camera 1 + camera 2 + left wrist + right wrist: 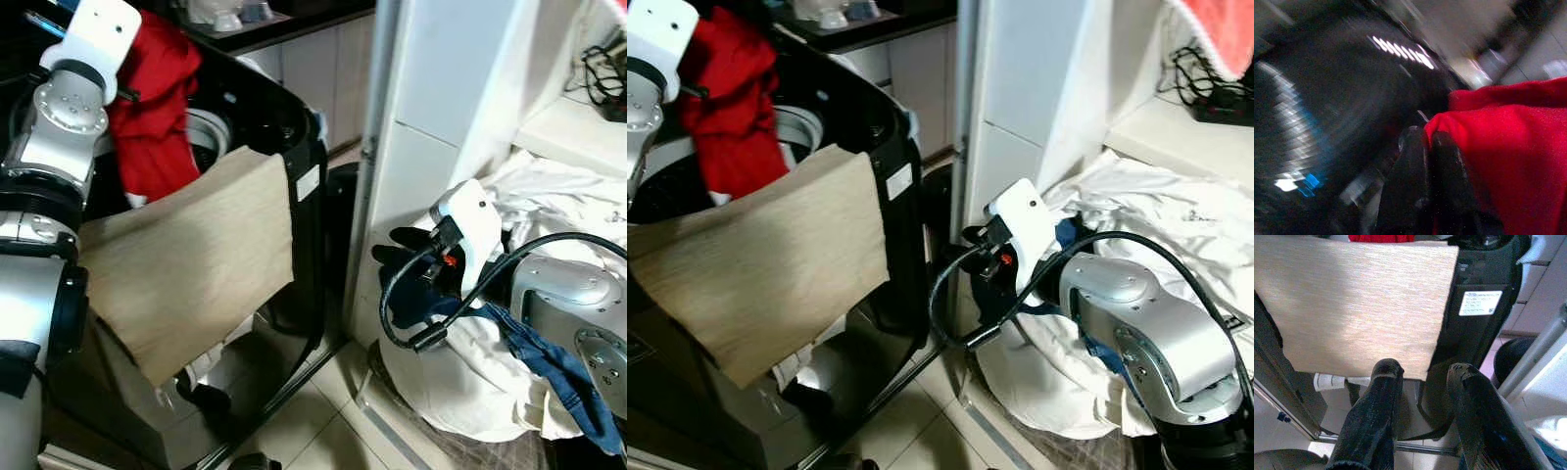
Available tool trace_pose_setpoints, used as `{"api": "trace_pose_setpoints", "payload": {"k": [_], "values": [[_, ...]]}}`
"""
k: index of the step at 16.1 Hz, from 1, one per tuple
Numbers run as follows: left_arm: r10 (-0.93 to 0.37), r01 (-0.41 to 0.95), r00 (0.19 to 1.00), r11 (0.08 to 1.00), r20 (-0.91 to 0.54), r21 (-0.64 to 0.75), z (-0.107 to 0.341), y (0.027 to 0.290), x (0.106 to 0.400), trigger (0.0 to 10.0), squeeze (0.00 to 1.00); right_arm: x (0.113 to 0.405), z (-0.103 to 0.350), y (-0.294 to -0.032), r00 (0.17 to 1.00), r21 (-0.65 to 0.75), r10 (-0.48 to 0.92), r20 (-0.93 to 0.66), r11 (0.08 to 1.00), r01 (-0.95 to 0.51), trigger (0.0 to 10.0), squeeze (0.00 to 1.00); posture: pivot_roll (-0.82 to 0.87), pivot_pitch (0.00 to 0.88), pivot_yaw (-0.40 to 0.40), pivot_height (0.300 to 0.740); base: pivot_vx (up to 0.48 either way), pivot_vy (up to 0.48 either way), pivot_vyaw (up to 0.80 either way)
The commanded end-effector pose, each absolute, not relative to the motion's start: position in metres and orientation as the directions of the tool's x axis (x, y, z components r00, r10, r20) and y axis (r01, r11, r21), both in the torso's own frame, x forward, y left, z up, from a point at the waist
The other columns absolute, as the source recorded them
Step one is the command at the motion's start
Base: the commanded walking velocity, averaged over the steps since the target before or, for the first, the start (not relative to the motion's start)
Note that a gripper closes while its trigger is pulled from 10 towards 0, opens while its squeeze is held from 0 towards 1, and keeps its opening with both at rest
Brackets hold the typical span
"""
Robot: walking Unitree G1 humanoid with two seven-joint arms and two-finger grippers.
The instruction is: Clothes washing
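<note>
Red garment going up over the washer's open top.

The crumpled red cloth garment (152,108) is hanging above the round drum opening of the black top-loading washing machine (294,127), pinched between the closed black fingers of the left gripper (1425,147). A beige rectangular wooden board is standing against the machine's front. To the right, the right gripper (1422,382) is hovering low with its fingers spread apart and empty, beside a heap of white laundry (470,392) with a blue denim piece (549,362) lying on it.

Left claw (1422,161) raised, pinched closed; right claw (1422,396) low, fingers spread.
</note>
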State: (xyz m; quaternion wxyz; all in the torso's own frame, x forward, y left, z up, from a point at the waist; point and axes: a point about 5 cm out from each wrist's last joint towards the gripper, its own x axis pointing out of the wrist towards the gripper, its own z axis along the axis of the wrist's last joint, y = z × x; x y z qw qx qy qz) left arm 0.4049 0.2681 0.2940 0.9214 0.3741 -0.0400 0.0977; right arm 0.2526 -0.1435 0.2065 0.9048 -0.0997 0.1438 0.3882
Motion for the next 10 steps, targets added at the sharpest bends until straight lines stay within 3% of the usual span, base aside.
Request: {"api": "trace_pose_setpoints", "payload": {"k": [1,2,3,4,10], "values": [[0.144,-0.086,0.989,0.711,-0.026,0.698,0.261,0.272,0.404,10.0,0.00,0.251,0.208,-0.139,0.647,-0.090,0.688,-0.329,0.659,-0.747,10.0,0.00,-0.11,0.000,0.068,0.740,0.000,0.000,0.00],[0.153,-0.068,0.986,0.740,-0.068,0.670,0.252,0.275,0.403,10.0,0.40,0.251,0.208,-0.139,0.645,-0.091,0.689,-0.330,0.657,-0.748,10.0,0.00,-0.11,0.000,0.068,0.740,0.000,0.000,0.00],[0.157,-0.066,0.984,0.753,-0.080,0.654,0.250,0.276,0.402,10.0,0.89,0.251,0.208,-0.139,0.645,-0.091,0.689,-0.331,0.657,-0.749,10.0,0.00,-0.11,0.000,0.068,0.740,0.000,0.000,0.00],[0.161,-0.071,0.983,0.762,-0.082,0.644,0.249,0.276,0.402,10.0,1.00,0.251,0.208,-0.139,0.645,-0.092,0.689,-0.331,0.657,-0.749,10.0,0.00,-0.11,0.000,0.068,0.740,0.000,0.000,0.00],[0.167,-0.108,0.985,0.784,-0.041,0.612,0.261,0.278,0.403,10.0,1.00,0.252,0.207,-0.142,0.667,-0.106,0.667,-0.332,0.676,-0.729,10.0,0.00,-0.12,0.000,0.069,0.740,0.000,0.000,0.00]]}}
